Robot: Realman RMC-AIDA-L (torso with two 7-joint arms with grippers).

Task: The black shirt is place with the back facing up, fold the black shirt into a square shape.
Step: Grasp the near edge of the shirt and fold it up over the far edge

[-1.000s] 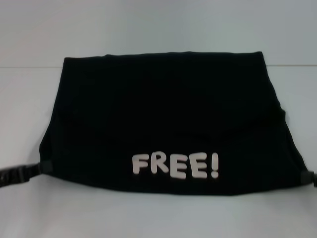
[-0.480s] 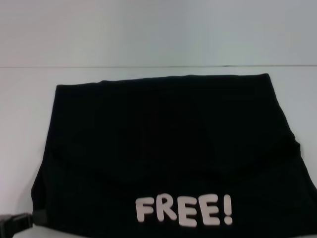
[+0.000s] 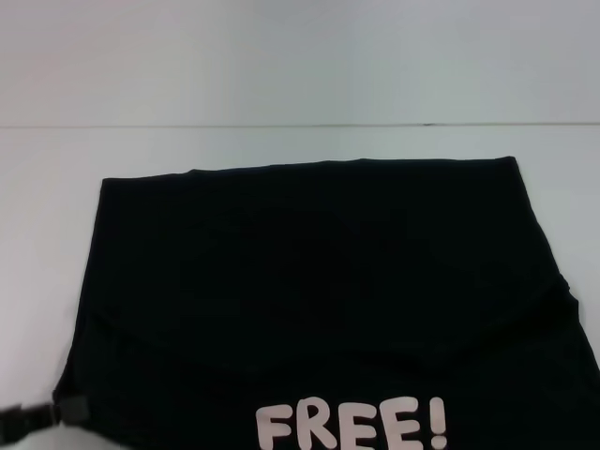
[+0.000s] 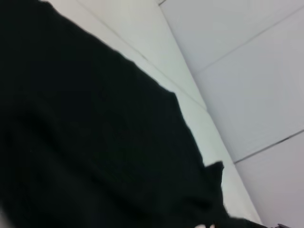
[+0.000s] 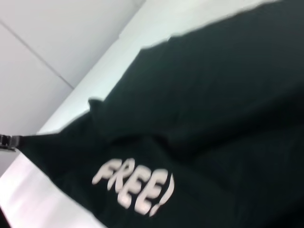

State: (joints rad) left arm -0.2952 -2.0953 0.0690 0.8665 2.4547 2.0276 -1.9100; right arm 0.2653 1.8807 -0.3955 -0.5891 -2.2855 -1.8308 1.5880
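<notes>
Step in hand: a drag of the whole black shirt (image 3: 319, 300) toward the robot looks under way; the near edge with the white lettering (image 3: 352, 427) sits at the bottom of the head view and the cloth there seems raised off the table (image 3: 281, 150), a judgement from how it hangs

Left gripper: the left gripper (image 3: 70, 410) is at the shirt's near left corner, touching the cloth; its dark fingers appear pinched on that corner, and the corner hangs from them

Right gripper: out of the head view past the shirt's near right corner; its own wrist view shows no fingers, but they are shut, likely pinching the cloth

Where the shirt is: it lies spread across the middle of the table, lettering side up along the near edge, a soft crease running across it beyond the lettering, the far edge flat and nearly straight

Next move: likely both near corners must travel level with each other and be laid down so the edges meet squarely; uneven pull would skew the shape

In the way: nothing lies on the cloth or beside it that the views show

Around: bare white table on the left, right and far sides of the shirt; beyond the far edge a thin dark seam (image 3: 300, 125) and a pale wall (image 3: 300, 56)
</notes>
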